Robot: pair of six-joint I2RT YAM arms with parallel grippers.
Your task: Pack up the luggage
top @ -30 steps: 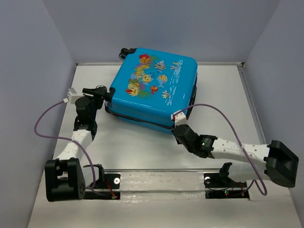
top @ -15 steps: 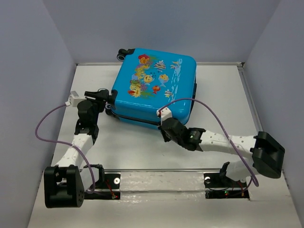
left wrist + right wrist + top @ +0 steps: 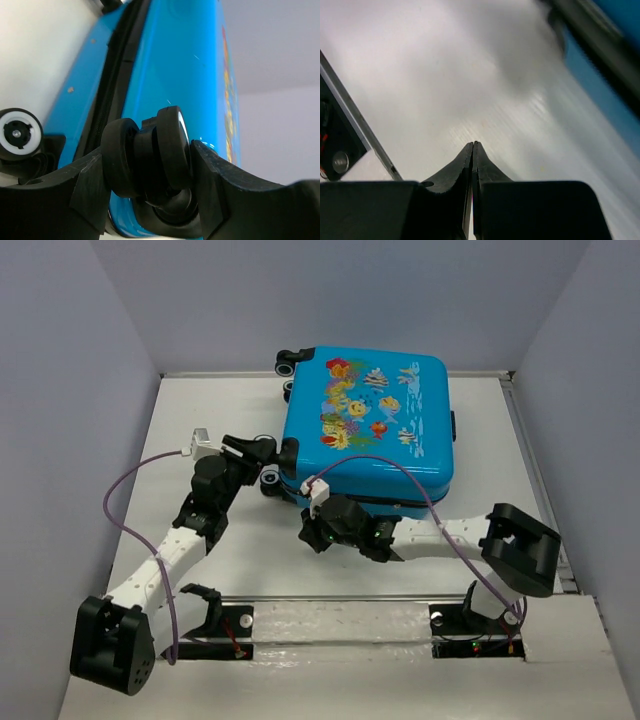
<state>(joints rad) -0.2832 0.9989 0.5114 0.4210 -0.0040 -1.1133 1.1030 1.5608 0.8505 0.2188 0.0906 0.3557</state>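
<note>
L gripper (image 3: pixel 150 156) clamped a wheel (image 3: pixel 127 157) of the luggage (image 3: pixel 372 435); R gripper (image 3: pixel 473 146) was closed, empty, beside its near edge. Best: firm wheel grip, slow pivot, no tipping.

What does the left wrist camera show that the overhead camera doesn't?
Only the left wrist camera shows the grip itself: the left gripper closed on a black wheel, one finger pressed against each side. Only the overhead camera shows the fish print on the top face, the right gripper low beside the near edge, and the table all around. Both show the blue suitcase, its wheeled end and its black seam.
</note>
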